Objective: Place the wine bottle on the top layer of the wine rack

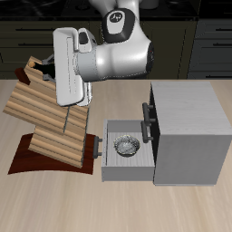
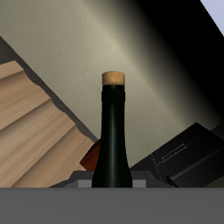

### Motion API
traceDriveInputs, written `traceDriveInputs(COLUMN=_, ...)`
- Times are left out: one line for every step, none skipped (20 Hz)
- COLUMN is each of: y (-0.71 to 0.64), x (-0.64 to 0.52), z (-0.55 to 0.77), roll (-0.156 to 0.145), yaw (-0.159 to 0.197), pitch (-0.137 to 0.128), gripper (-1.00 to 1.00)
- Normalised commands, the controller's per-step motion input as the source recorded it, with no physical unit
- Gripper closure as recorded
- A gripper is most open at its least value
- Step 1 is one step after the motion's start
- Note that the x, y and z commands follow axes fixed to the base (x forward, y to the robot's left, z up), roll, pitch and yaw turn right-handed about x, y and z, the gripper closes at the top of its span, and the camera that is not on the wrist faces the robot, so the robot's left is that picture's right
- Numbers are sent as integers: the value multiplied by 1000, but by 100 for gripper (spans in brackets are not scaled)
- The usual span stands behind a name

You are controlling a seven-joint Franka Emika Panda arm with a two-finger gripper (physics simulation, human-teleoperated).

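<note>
The gripper (image 1: 69, 101) hung over the wine rack (image 1: 50, 113), clamped on the wine bottle (image 2: 113, 140), whose corked neck pointed straight out from between the jaws in the wrist view; in the exterior view the bottle could barely be made out under the hand. The top layer of the wine rack (image 1: 36, 89) lay just beside and below the gripper; if released too high or off the ridges, the bottle would probably roll down the slanted slats, since smooth glass has little to hold it there.
</note>
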Motion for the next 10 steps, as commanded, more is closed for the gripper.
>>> traceDriveInputs(y=2, x=-191, z=18, roll=-92, yaw=74, pitch=101, gripper=-100)
traceDriveInputs(y=121, x=-124, z=41, roll=133, yaw=-214, pitch=44, gripper=-100)
traceDriveInputs(y=209, x=-152, z=219, roll=94, yaw=34, pitch=-83, gripper=-100)
traceDriveInputs(y=83, x=-159, z=141, roll=-38, yaw=70, pitch=-62, gripper=-100)
traceDriveInputs(y=39, x=-35, z=22, roll=-9, yaw=-8, pitch=1, gripper=-100)
traceDriveInputs(y=79, x=-44, z=68, roll=50, yaw=0, pitch=-1, gripper=-100)
traceDriveInputs(y=13, x=-81, z=-4, roll=-4, yaw=8, pitch=42, gripper=-100)
traceDriveInputs(y=25, x=-53, z=103, roll=19, yaw=-13, pitch=-44, gripper=-100)
traceDriveInputs(y=-36, x=-12, z=36, roll=-51, yaw=51, pitch=-20, gripper=-100)
traceDriveInputs(y=24, x=42, z=-1, roll=24, yaw=14, pitch=36, gripper=-100)
